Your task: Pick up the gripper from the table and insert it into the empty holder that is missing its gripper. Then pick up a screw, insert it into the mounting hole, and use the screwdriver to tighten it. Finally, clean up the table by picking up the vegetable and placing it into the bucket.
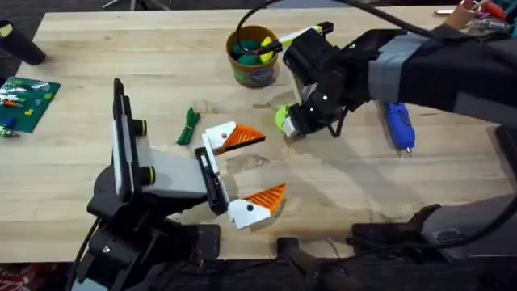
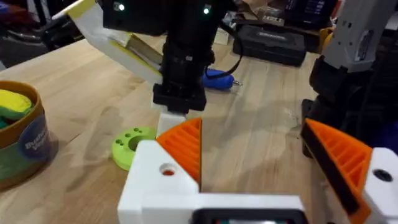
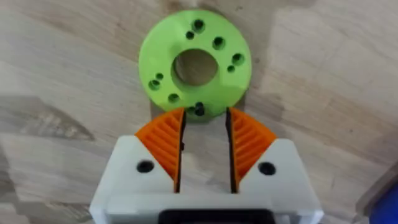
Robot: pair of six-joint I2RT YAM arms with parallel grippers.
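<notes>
My right gripper (image 1: 297,125) points down at a lime-green disc (image 3: 194,62) with a centre hole and several small holes. Its orange pads (image 3: 166,144) stand a little apart, open, at the disc's rim. A small dark screw (image 3: 199,110) sits in a rim hole just past the fingertips. My left gripper (image 1: 273,164) hovers wide open and holds nothing, in front of the disc (image 1: 283,118). The dark green vegetable (image 1: 188,127) lies left of it. The bucket (image 1: 253,58) stands behind, holding teal and yellow toys. The blue screwdriver (image 1: 398,125) lies to the right.
A green board with small parts (image 1: 26,101) lies at the table's far left edge. A black case sits on the table's far end in the left wrist view. Bare wood stretches between the vegetable and the green board.
</notes>
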